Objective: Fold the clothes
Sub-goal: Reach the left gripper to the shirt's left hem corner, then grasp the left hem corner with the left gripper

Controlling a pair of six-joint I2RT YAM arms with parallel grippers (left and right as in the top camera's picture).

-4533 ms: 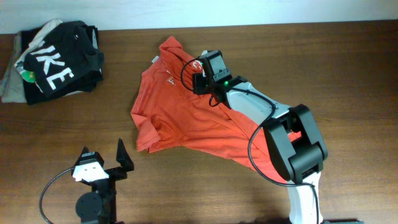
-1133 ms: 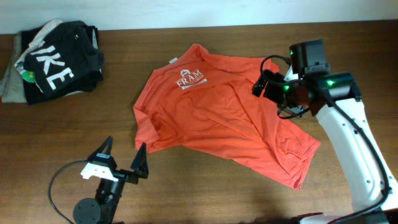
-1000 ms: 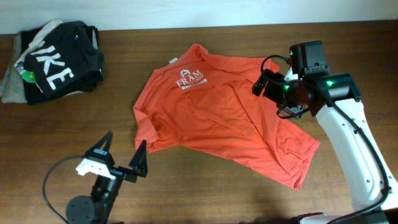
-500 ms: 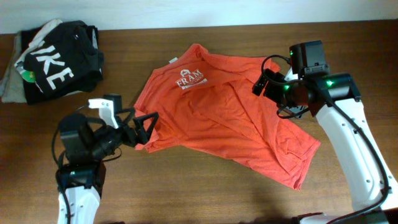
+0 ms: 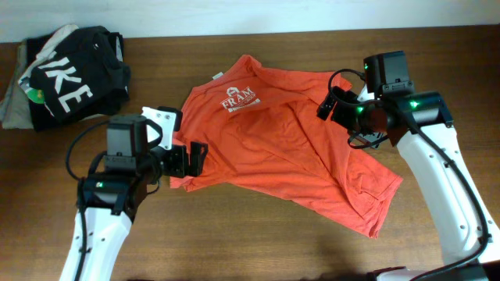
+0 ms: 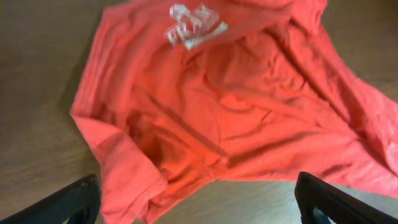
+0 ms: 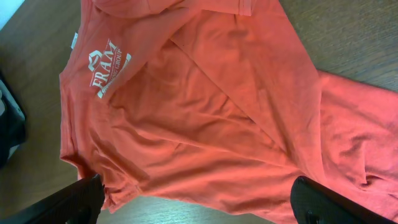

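The left gripper (image 5: 188, 158) is gaping wide and empty at the rumpled sleeve edge of the shirt (image 5: 273, 148). The right gripper (image 5: 331, 106) is also gaping wide, hovering over the shirt's opposite side. The shirt is lying creased, logo up, in the middle of the table (image 5: 234, 242).

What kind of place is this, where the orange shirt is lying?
Probably a robot test bench, not a home laundry: a brown wooden table, with a white-and-black left arm and right arm flanking a crumpled red-orange cotton T-shirt.
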